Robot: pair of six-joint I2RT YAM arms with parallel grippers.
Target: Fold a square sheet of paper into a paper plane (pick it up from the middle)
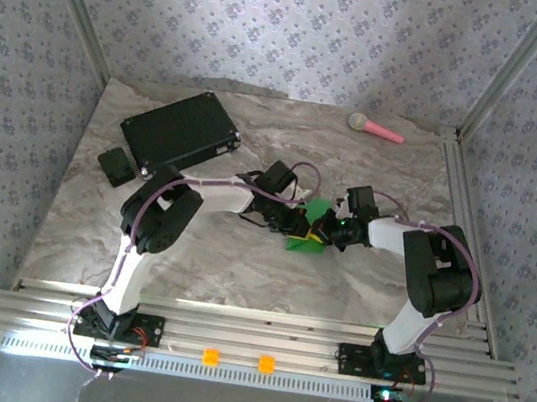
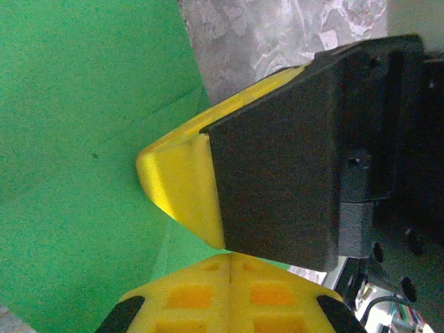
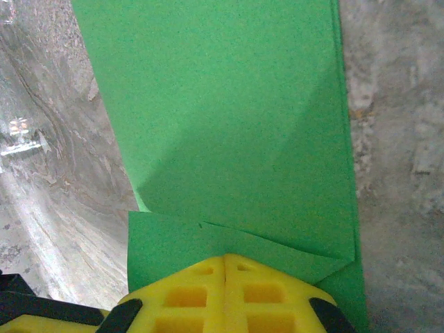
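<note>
The square sheet of paper [image 1: 315, 213] is bright green and folded into overlapping layers with diagonal creases [image 3: 236, 125]. It lies on the middle of the marble table. My left gripper [image 1: 302, 231] comes in from the left, its yellow fingers shut over the paper. My right gripper [image 1: 327, 233] meets it from the right, shut on a folded flap of the paper [image 3: 225, 258]. In the left wrist view the right gripper's yellow finger [image 2: 177, 187] lies against the green paper [image 2: 83, 139], close to my left fingertips. The paper plane is still being folded.
A black rectangular case [image 1: 180, 129] lies at the back left, with a small black box [image 1: 116, 166] beside it. A pink-handled toy [image 1: 375, 128] rests at the back edge. Two orange pieces [image 1: 211, 356] sit on the front rail. Bare marble table [image 1: 238, 267] lies in front of the arms.
</note>
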